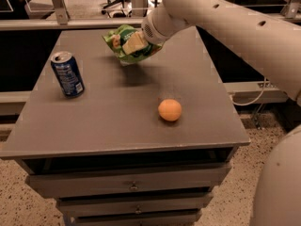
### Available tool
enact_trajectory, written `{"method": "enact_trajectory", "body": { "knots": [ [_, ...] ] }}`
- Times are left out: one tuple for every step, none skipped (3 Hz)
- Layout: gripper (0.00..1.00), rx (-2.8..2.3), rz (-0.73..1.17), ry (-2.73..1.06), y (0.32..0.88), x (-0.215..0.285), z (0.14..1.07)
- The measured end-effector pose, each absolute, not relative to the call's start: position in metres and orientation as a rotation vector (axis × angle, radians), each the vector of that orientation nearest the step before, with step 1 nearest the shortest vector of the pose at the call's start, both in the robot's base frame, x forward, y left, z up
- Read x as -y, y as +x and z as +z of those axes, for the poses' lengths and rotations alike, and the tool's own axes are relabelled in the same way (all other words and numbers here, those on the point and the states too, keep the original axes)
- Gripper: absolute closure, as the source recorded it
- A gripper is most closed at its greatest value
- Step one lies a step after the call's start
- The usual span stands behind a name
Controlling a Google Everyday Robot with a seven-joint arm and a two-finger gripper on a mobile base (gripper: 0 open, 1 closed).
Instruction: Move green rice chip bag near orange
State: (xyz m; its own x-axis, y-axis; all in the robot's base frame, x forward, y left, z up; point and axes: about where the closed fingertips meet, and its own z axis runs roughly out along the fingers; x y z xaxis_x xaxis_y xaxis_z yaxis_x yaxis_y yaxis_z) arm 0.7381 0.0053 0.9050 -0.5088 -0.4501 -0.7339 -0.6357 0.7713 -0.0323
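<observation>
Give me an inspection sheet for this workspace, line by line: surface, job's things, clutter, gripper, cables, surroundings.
Surface: grey table top, flat.
Job's things: green rice chip bag raised over the far side, its shadow on the top below it; orange resting nearer the front, apart from the bag.
Clutter: blue soda can upright at the left.
Gripper: gripper over the far middle, shut on the bag.
Cables: one pale cable hanging beyond the right edge.
Surroundings: drawers below; speckled floor.
</observation>
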Motion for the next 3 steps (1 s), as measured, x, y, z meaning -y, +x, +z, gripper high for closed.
{"method": "enact_trajectory", "body": {
  "knots": [
    [1.00, -2.211, 0.295, -0.795, 0.728, 0.004, 0.910],
    [1.00, -2.250, 0.265, -0.771, 0.709, 0.021, 0.916],
    [1.00, -2.276, 0.243, -0.759, 0.697, 0.032, 0.918]
  ]
}}
